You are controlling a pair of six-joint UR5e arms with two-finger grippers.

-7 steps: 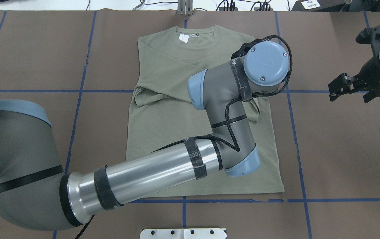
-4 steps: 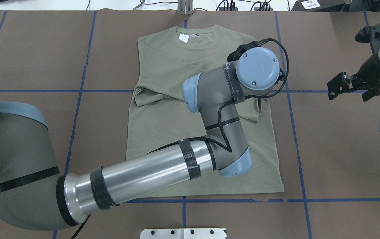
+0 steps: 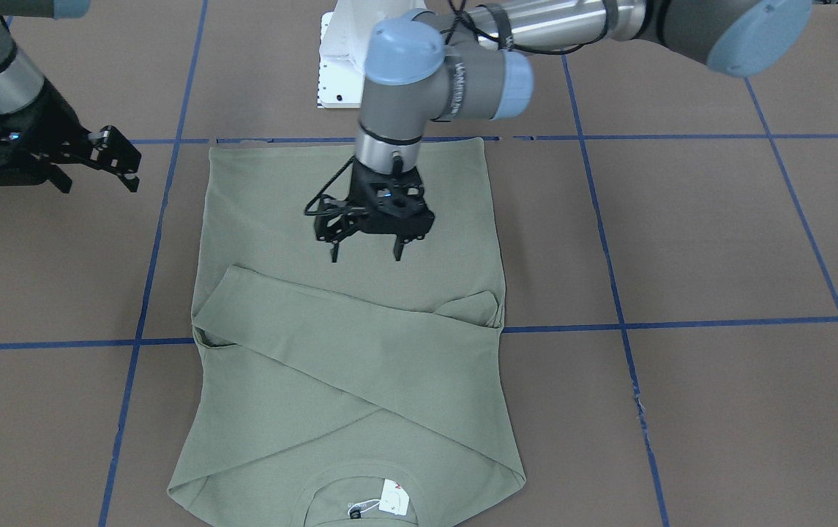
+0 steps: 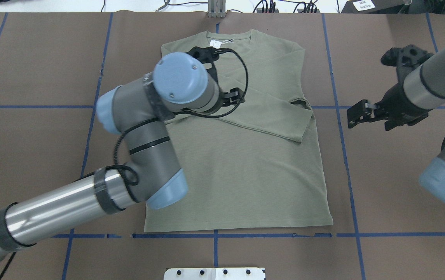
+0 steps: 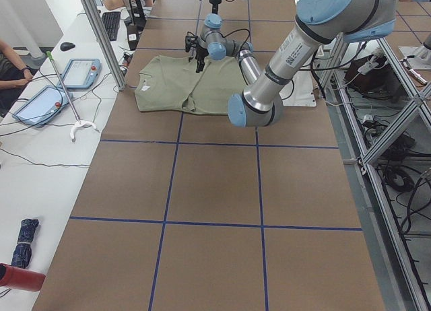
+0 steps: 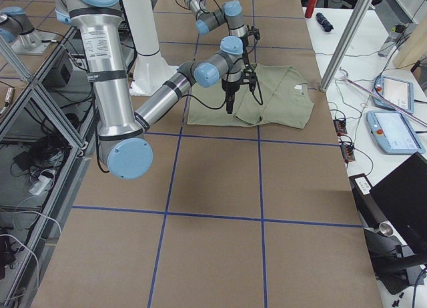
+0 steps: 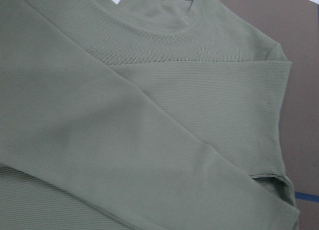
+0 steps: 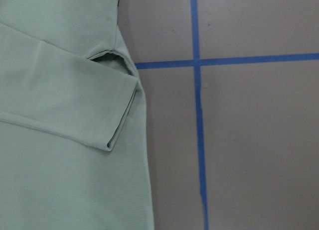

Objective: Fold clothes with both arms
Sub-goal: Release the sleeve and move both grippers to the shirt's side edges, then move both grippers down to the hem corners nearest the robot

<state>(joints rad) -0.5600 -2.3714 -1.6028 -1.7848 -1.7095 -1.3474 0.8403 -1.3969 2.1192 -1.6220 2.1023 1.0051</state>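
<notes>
Front-facing: the green long-sleeved shirt point(image 3: 360, 380) is laid flat on the brown table point(image 3: 682, 241), sleeves crossed over the chest. The left gripper point(image 3: 366, 256) is poised over its collar half, fingers spread, nothing gripped. The right gripper point(image 3: 120, 161) is held off to the side, splayed, empty. Overhead: the left gripper is largely hidden under its wrist. Right wrist: a folded cuff point(image 8: 114, 115) is shown at the shirt's edge.
</notes>
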